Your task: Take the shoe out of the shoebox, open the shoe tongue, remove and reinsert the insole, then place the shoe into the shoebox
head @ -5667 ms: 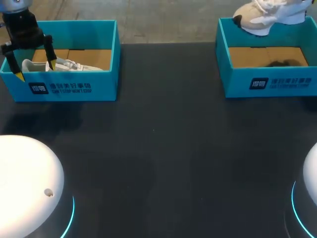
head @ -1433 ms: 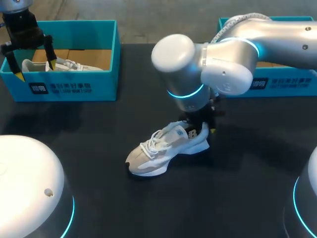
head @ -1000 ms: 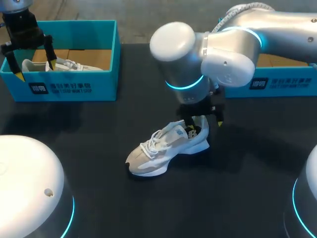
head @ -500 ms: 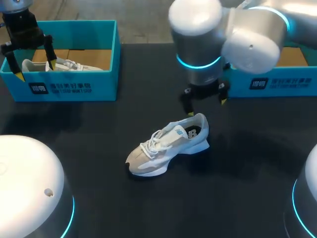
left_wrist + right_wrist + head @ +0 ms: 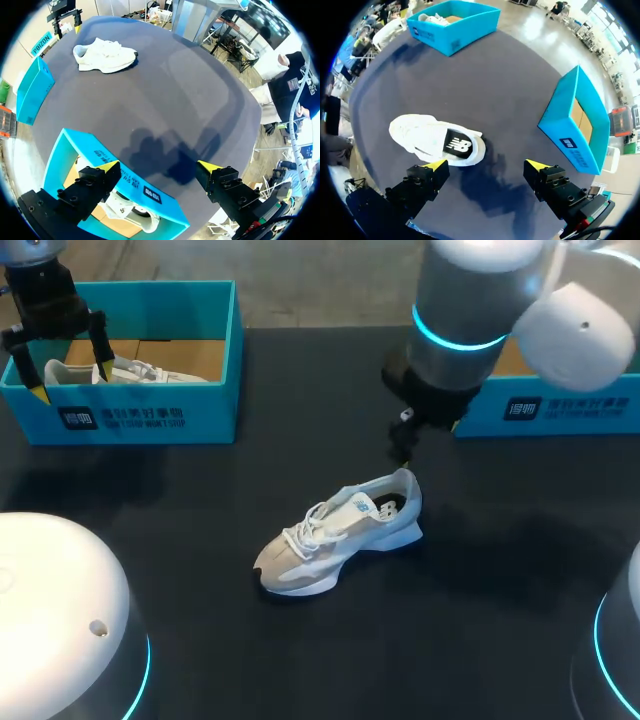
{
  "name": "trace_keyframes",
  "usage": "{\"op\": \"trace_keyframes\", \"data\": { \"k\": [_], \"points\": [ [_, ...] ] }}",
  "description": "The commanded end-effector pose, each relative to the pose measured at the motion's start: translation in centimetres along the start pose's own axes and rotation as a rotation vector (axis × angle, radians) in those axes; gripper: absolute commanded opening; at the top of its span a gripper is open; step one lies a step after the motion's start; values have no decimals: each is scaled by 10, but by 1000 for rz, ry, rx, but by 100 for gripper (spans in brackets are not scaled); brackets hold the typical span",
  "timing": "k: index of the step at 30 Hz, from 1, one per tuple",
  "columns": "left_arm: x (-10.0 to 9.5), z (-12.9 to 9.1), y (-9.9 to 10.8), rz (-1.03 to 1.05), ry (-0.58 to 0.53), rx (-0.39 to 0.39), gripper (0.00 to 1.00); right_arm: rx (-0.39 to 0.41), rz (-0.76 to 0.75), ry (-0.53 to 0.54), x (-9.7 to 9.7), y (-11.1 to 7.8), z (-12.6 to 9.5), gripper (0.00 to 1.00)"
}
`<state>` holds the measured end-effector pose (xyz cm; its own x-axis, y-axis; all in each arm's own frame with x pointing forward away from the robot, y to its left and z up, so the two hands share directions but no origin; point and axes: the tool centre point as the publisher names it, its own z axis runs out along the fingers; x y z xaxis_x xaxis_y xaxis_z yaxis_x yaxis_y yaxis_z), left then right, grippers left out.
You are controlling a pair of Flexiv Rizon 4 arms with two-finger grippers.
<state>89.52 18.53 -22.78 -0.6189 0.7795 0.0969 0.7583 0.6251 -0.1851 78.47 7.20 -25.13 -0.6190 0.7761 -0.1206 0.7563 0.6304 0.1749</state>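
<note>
While right gripper hangs splayed, laced white shoe rests on matte table.

Bare table surrounds the shoe; right arm hangs near its heel.

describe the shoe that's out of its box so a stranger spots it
On the dark table, in the open middle in front of the left blue box and the right blue box, a pale sneaker stands alone. The other white shoe sits inside the left blue box; this one is out on the tabletop.
</note>
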Motion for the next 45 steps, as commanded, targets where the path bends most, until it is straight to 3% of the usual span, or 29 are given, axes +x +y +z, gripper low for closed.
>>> {"op": "trace_keyframes", "data": {
  "k": [1,23,28,38,45],
  "points": [
    [1,0,0,1,-2,-2,100,-8,1,48,-3,-3,2,100],
    [1,0,0,1,-2,-2,100,-7,-12,48,-4,-2,2,100],
    [1,0,0,1,-2,-2,100,-46,-247,55,-8,1,2,100],
    [1,0,0,1,-2,-2,100,-121,-549,100,-18,10,4,100],
    [1,0,0,1,-2,-2,100,-136,-622,104,-32,6,0,100]
  ]
}}
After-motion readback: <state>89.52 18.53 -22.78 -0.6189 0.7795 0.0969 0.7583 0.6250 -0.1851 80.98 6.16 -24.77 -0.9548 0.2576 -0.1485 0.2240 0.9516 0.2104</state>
